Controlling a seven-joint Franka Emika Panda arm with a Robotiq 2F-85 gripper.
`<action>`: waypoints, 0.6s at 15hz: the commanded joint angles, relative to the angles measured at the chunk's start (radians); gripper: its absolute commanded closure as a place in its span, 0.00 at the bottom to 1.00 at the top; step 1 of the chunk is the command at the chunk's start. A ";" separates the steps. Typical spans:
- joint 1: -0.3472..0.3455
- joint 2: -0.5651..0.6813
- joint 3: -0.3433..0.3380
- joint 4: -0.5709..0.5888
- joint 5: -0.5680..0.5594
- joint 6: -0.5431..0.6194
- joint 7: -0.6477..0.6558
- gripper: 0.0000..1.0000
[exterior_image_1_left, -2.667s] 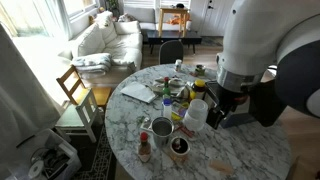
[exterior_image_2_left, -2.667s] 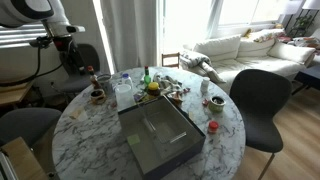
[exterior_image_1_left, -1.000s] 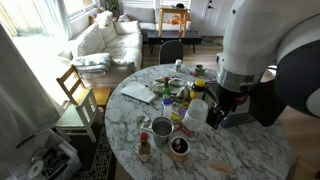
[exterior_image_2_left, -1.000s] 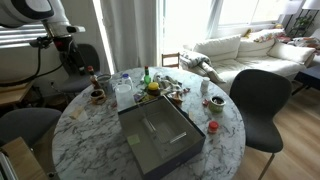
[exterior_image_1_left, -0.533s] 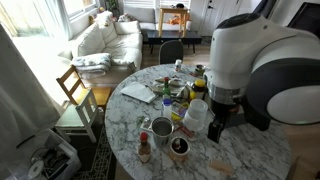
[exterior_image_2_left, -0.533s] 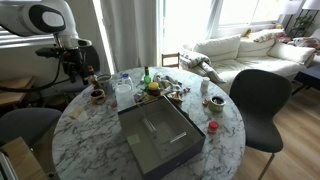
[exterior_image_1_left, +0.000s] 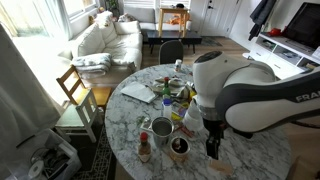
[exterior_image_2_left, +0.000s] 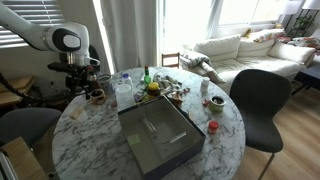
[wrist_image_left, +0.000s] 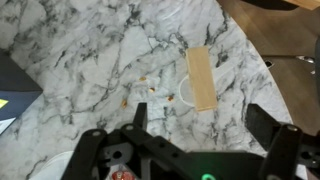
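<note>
My gripper (wrist_image_left: 203, 120) hangs open over the marble table (wrist_image_left: 90, 70), with nothing between its fingers (wrist_image_left: 140, 114). Just ahead of it a flat tan wooden piece (wrist_image_left: 202, 77) lies near the table's edge, apart from the fingers. In an exterior view the gripper (exterior_image_1_left: 212, 147) points down above that wooden piece (exterior_image_1_left: 222, 166), beside a dark bowl (exterior_image_1_left: 179, 146). In an exterior view the gripper (exterior_image_2_left: 84, 88) is at the table's far left by the same bowl (exterior_image_2_left: 98, 96).
A metal cup (exterior_image_1_left: 161, 128), a small bottle (exterior_image_1_left: 145, 148), a white container (exterior_image_1_left: 196, 113) and papers (exterior_image_1_left: 138, 92) crowd the table's middle. A grey tray (exterior_image_2_left: 158, 135) lies across the table. Chairs (exterior_image_2_left: 258, 100) stand around it; a sofa (exterior_image_1_left: 103, 40) is behind.
The arm has swung in and come down over the table's edge, bringing the gripper close to the bowl and the wooden piece. The jaws have stayed open.
</note>
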 joint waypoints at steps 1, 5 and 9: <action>0.020 0.014 -0.021 0.009 0.003 -0.001 -0.002 0.00; 0.022 0.013 -0.023 0.013 0.003 -0.001 -0.002 0.00; 0.015 0.049 -0.019 0.019 0.057 0.015 -0.072 0.00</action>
